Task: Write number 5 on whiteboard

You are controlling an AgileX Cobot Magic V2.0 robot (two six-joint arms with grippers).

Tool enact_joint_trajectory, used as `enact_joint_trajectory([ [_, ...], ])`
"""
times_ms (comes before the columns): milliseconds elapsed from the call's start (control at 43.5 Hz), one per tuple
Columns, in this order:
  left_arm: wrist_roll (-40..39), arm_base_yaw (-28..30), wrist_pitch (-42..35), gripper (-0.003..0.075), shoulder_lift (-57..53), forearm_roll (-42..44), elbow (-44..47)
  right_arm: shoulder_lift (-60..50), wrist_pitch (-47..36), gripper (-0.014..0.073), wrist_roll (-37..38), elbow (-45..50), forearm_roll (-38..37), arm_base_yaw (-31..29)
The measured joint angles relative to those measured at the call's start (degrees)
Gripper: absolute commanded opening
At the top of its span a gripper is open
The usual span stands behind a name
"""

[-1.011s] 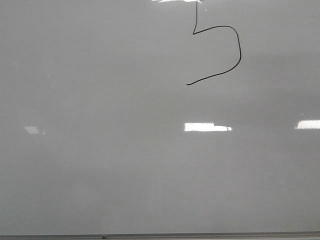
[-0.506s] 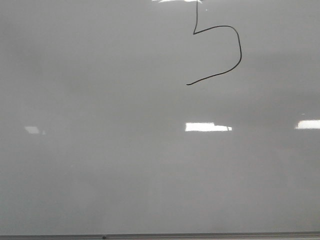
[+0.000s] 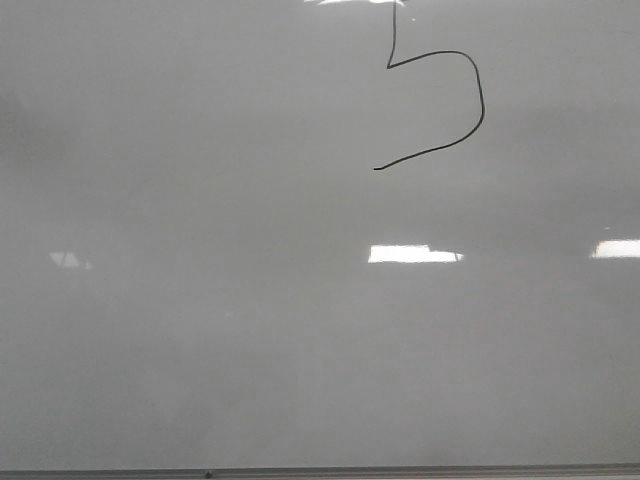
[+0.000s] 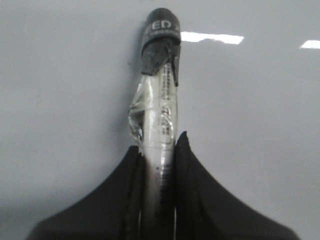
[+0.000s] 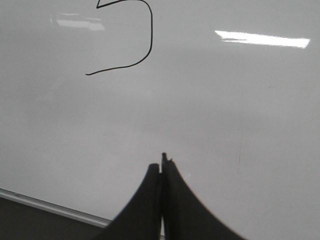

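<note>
A: Your number 5 [image 3: 436, 108] sat at one o'clock on the whiteboard [image 3: 200, 330], lacking its top bar.

B: The left pincer [image 4: 158, 150] was clamped on the marker [image 4: 159, 100]; the right pincer [image 5: 162, 165] was closed, empty. You risked a misaligned bar or a smear.

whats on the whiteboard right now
On the whiteboard there is one thin black drawn line, the number 5, with no top bar visible; its upper end runs out of frame. Otherwise only light reflections.
</note>
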Motion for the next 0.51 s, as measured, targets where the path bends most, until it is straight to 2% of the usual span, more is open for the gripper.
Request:
enact_joint_trajectory([
  [161,4.96,0.6,1.36,-0.002,0.48,0.0,-0.23,0.0,-0.11,-0.0072,0.0,0.18,0.0,0.0],
  [506,6.4,1.55,3.01,-0.002,2.9,-0.17,-0.58,0.0,-0.51,-0.0072,0.0,0.55,0.0,0.0],
])
